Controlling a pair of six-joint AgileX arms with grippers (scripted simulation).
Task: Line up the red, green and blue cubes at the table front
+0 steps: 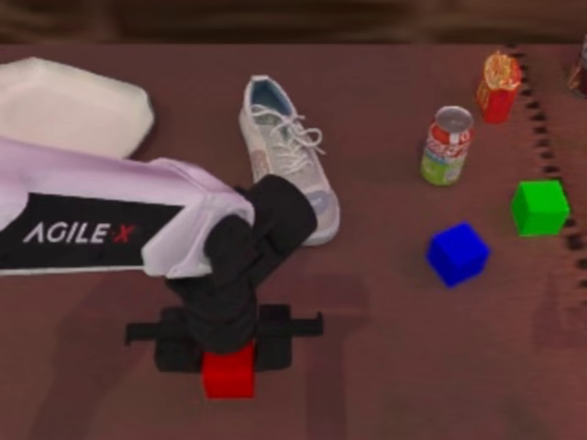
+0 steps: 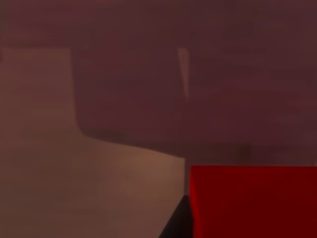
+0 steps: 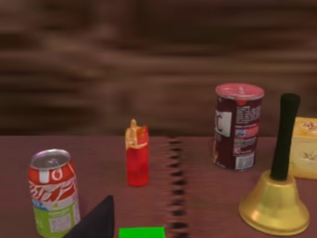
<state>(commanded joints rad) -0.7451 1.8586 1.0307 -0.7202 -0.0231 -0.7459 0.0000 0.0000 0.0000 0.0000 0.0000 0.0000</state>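
The left arm's black two-finger tool (image 1: pixel 227 353) sits over the small matte red cube (image 1: pixel 228 374) near the front of the dull reddish-brown table (image 1: pixel 385 367), left of centre.

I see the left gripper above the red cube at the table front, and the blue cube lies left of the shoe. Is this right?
Not quite. The blue cube lies right of the shoe, near the green cube, as the top view shows. The rest holds: the left gripper is over the red cube at the table front.
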